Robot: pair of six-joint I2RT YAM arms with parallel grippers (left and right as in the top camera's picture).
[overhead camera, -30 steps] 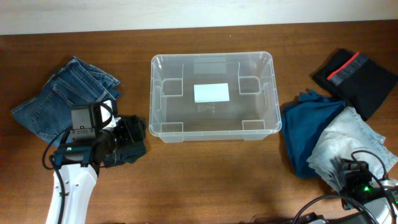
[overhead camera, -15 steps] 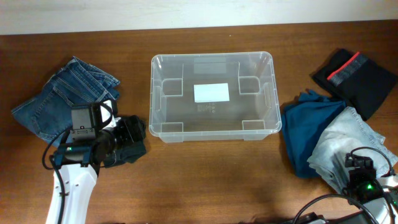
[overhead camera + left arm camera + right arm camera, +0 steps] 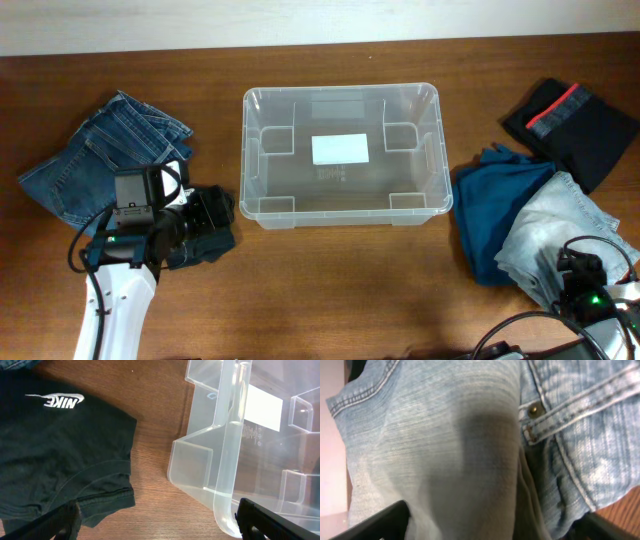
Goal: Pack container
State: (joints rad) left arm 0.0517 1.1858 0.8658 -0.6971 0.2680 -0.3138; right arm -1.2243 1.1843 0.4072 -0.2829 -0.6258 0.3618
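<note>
The container point(image 3: 340, 92), a clear plastic bin with a white label on its base, stands empty mid-table. Its near left corner point(image 3: 227, 460) fills the right of the left wrist view. My left gripper point(image 3: 205, 228) point(image 3: 162, 529) is open, low over bare wood between that corner and a black Nike garment point(image 3: 55, 455). My right gripper point(image 3: 578, 272) point(image 3: 490, 530) is pressed down into light blue jeans point(image 3: 560, 225) point(image 3: 445, 450). Its fingers stand wide apart with a fold of the denim bulging between them.
Dark blue jeans point(image 3: 100, 160) lie at the far left behind the black garment point(image 3: 215, 238). A teal garment point(image 3: 495, 200) lies right of the container, partly under the light jeans. A black garment with a red stripe point(image 3: 585, 130) lies at the back right.
My right gripper has shifted a little toward the back right over the light jeans and sunk into them. The left arm has not moved.
</note>
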